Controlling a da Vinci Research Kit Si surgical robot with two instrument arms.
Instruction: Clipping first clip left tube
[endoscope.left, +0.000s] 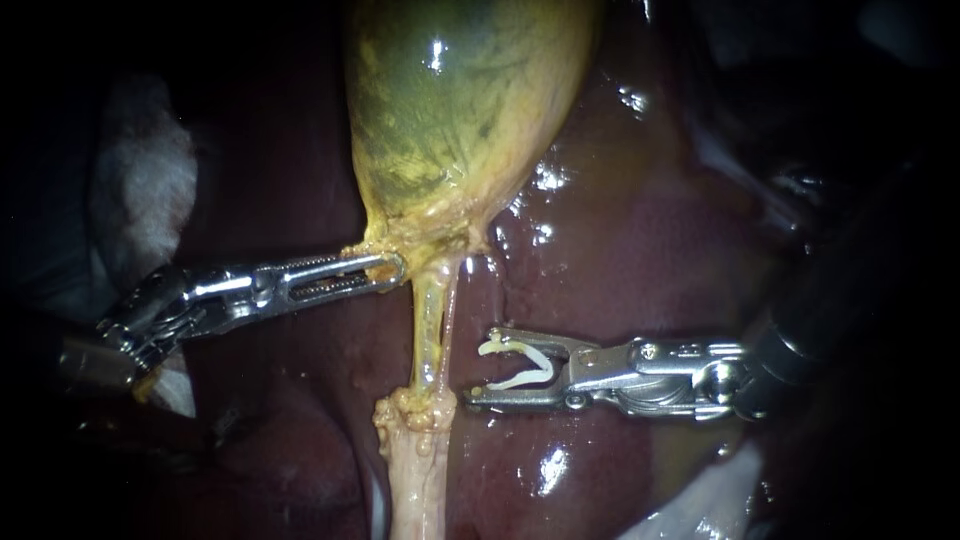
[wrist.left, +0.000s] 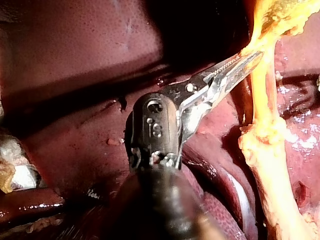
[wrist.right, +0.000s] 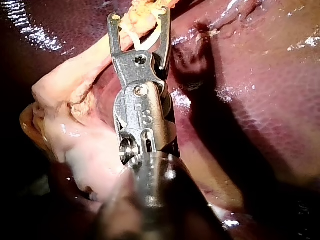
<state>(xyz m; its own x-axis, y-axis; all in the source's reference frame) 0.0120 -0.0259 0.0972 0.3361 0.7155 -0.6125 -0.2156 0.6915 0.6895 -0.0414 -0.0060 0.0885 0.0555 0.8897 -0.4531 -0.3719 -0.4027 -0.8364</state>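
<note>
Clip (endoscope.left: 515, 365) held beside the tube (endoscope.left: 432, 320); gallbladder (endoscope.left: 460, 100) gripped.
Endoscope: the gallbladder's neck is clamped by the left instrument (endoscope.left: 385, 268); the white clip is carried between the right instrument's (endoscope.left: 485, 370) wide-spread jaws, just beside the tube, apart from it. Left wrist: the clamp on yellow tissue is seen. Right wrist: clip (wrist.right: 147, 42) and tube (wrist.right: 85, 62) are seen close; contact cannot be told.

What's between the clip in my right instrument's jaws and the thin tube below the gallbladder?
Only a narrow strip of bare liver, seen in the endoscope view; the clip in the right instrument stands clear of the tube.
</note>
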